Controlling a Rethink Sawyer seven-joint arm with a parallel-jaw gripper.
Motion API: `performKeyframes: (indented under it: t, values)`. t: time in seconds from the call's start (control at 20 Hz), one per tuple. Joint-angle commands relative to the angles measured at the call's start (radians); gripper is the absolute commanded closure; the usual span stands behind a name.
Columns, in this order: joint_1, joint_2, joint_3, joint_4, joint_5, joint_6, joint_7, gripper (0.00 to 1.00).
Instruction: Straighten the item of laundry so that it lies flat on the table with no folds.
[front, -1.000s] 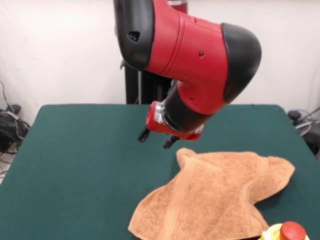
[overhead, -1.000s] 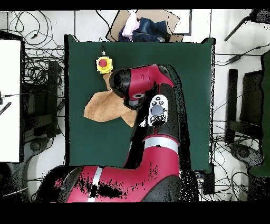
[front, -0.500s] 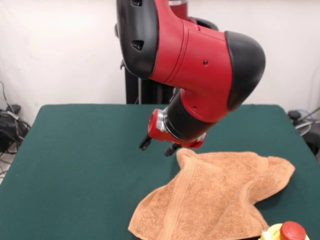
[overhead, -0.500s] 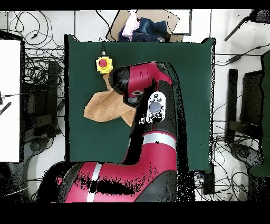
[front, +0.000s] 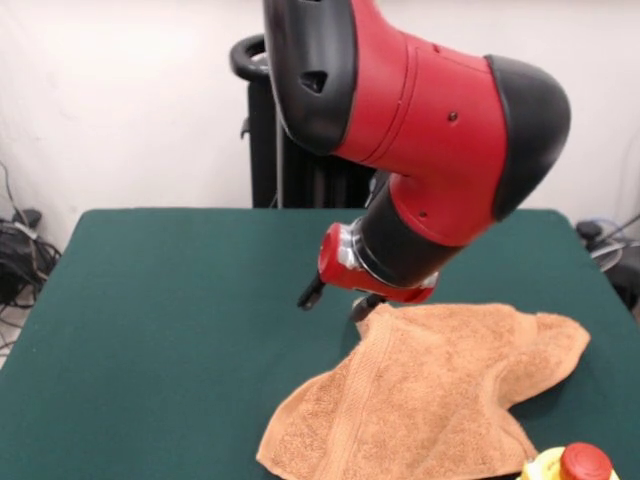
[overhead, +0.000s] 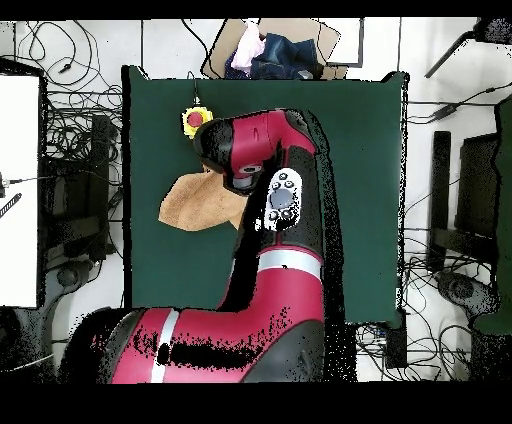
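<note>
The item of laundry (front: 430, 400) is an orange-tan towel lying rumpled on the green table (front: 170, 300), with a raised fold at its far left corner and a woven band running along its left side. My gripper (front: 337, 303) hangs a hand's width above the table beside that corner. It is open and holds nothing, and one fingertip (front: 362, 308) is close to the towel's edge. In the overhead view the arm hides the gripper, and only the towel's left part (overhead: 188, 205) shows on the table (overhead: 360, 150).
A yellow box with a red button (front: 572, 466) stands at the towel's near right edge, and shows partly past the arm as the button box (overhead: 193, 121) in the overhead view. Cables and clutter lie beyond the table's edges.
The arm has swung toward the right of the front view and a little lower, bringing the open gripper up to the towel's far left corner. The towel has not moved.
</note>
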Motion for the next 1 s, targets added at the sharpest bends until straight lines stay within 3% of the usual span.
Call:
performKeyframes:
  t: [0.05,0.5,1.0]
  values:
    - [0.026,-0.015,0.043,0.041,0.049,-0.013,0.148,0.0]
    - [0.019,-0.043,0.032,0.119,0.045,-0.081,0.147,0.0]
    - [0.011,0.045,0.033,-0.008,0.019,-0.171,0.203,0.0]
